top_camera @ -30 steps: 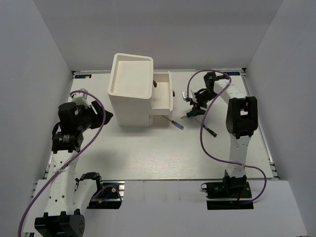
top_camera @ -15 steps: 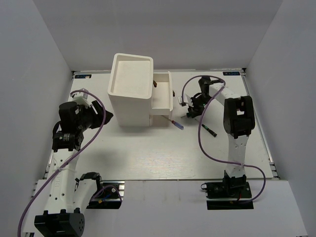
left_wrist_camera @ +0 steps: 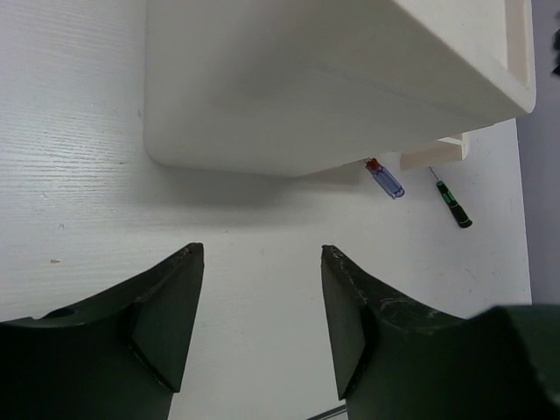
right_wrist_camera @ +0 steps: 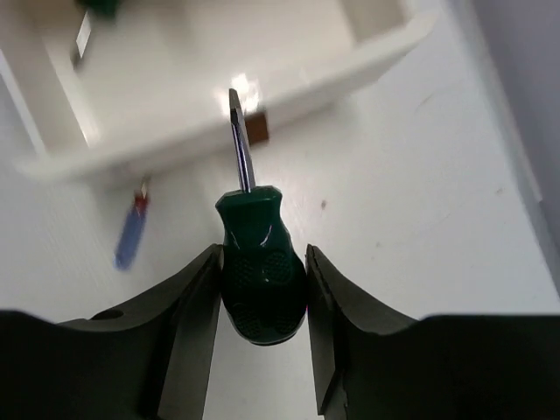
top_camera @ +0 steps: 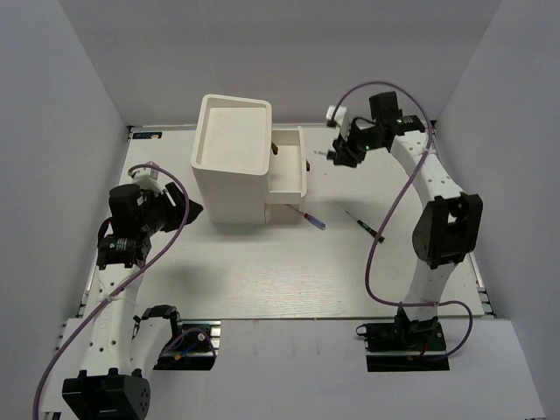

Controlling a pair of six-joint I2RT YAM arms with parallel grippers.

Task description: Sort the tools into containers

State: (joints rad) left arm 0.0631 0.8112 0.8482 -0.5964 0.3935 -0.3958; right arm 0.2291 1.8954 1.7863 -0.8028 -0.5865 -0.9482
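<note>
The tall white box (top_camera: 232, 157) stands at the back middle, with a drawer (top_camera: 289, 179) pulled out to its right. My right gripper (top_camera: 339, 150) hangs in the air right of the drawer, shut on a stubby green-handled screwdriver (right_wrist_camera: 261, 271) whose shaft points at the drawer (right_wrist_camera: 219, 87). A blue-purple screwdriver (top_camera: 313, 220) lies on the table in front of the drawer. A thin green-and-black screwdriver (top_camera: 366, 226) lies further right. My left gripper (top_camera: 188, 208) is open and empty, left of the box (left_wrist_camera: 332, 79). No pliers show.
White walls close in the table on the left, back and right. A small brown knob (right_wrist_camera: 256, 129) sits on the drawer front. A dark green object (right_wrist_camera: 96, 7) lies inside the drawer. The blue-purple (left_wrist_camera: 385, 179) and thin green (left_wrist_camera: 453, 203) screwdrivers also show in the left wrist view.
My right gripper has risen from the table right of the drawer, carrying the green stubby screwdriver up and towards the back. The left arm has barely moved.
</note>
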